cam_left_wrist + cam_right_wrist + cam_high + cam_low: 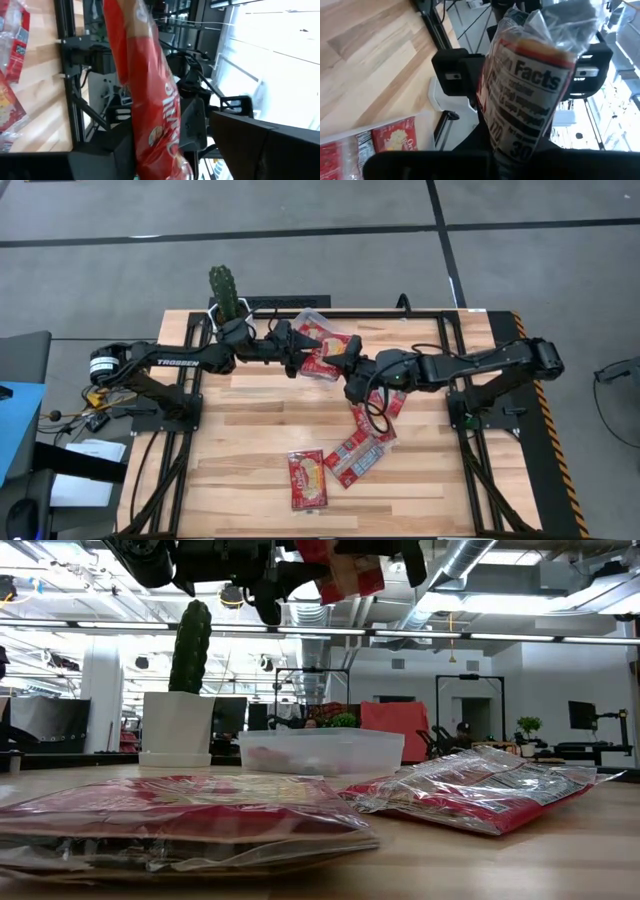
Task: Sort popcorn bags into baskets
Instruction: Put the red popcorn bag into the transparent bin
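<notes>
At the table's far left a cactus (222,283) stands in its white pot (176,727). Just right of it, the left gripper (300,352) is closing its fingers around one popcorn bag (150,95), held in the air over the clear tray (322,751). The tray already holds at least two bags (338,339); an exact count is hidden by the arms. The right gripper (340,360) meets the left one there, its fingers clamped on the same bag (530,85), whose "Facts" panel faces the wrist camera. On the wooden table (250,430) nearer the front, one bag (307,478) lies alone, with a loose overlapping cluster of three or four (362,450) right of it.
</notes>
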